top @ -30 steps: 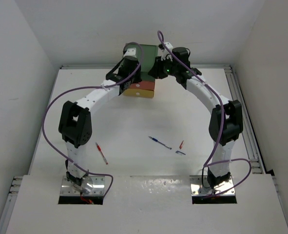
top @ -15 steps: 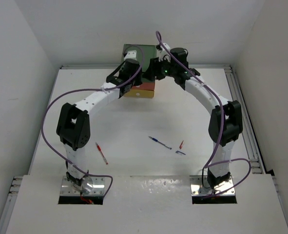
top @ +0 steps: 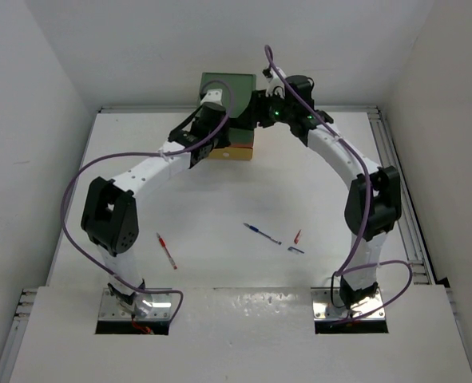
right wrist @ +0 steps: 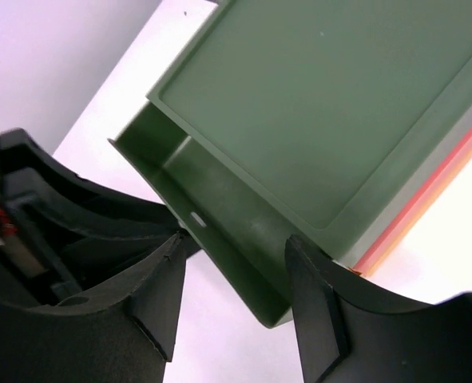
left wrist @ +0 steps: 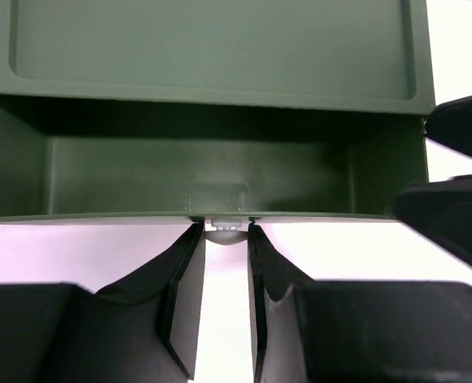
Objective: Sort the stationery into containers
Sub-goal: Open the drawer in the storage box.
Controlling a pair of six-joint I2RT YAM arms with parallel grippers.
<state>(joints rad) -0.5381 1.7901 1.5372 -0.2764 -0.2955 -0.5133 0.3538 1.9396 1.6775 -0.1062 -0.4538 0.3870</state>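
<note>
- Nearest the arm bases, on the white tabletop [top: 220, 199], the loose stationery lies well apart from the containers: a red pen [top: 165, 250] on the left, a blue pen [top: 262, 234] near the middle, and just to its right a small red piece [top: 298, 237] and a small blue piece [top: 296, 250].
- These look light, stiff and smooth, so they would likely roll or skid if nudged. A pinch across the barrel near its middle seems the safest hold. The two short pieces leave little room for error.
- Farther out, both arms reach over to the far edge, and none of the stationery is held.
- The left fingers [left wrist: 184, 271] are clamped on the white knob [left wrist: 225, 226] of the green drawer [left wrist: 220, 171], which stands part-way out and shows a bare interior.
- The knob is small and rounded (probably slick plastic), so a straight, level pull looks wiser than a twisting one. The cabinet [top: 229, 83] seems light enough to slide along with it.
- The right fingers [right wrist: 160, 295] are spread apart beside the drawer's front corner. Whether they touch the cabinet cannot be told.
- Beneath the green one, the orange-red and yellow drawers [top: 237, 150] appear closed.
</note>
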